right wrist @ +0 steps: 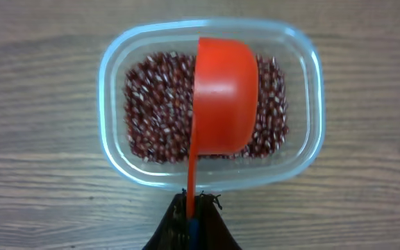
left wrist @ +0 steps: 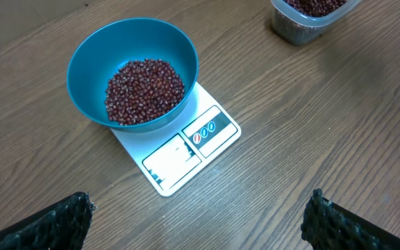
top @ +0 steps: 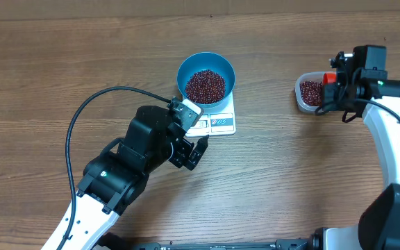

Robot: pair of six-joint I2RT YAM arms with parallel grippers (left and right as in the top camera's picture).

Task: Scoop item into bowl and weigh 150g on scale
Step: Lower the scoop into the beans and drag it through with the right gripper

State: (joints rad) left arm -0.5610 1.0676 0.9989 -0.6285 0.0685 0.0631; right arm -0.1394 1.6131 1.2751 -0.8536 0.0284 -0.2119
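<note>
Ahead of the left end effector, beans sit in the bowl.

Overhead: high, straight down, whole worktop in view.
Left wrist: near, oblique, facing bowl and scale.
Right wrist: close, straight down over tub.
Shared: overhead and left wrist both show bowl, scale, tub.

Warm brown with long, darker wood-grain streaks on the bench. Bright blue, plain and smooth, for the bowl; dark red-brown with tiny pale specks for the beans. White for the scale, with a grey panel and three little oval marks in red and blue. Clear and colourless for the tub; vivid orange-red for the scoop. Black, with a rough dotted surface, for the left end effector.
</note>
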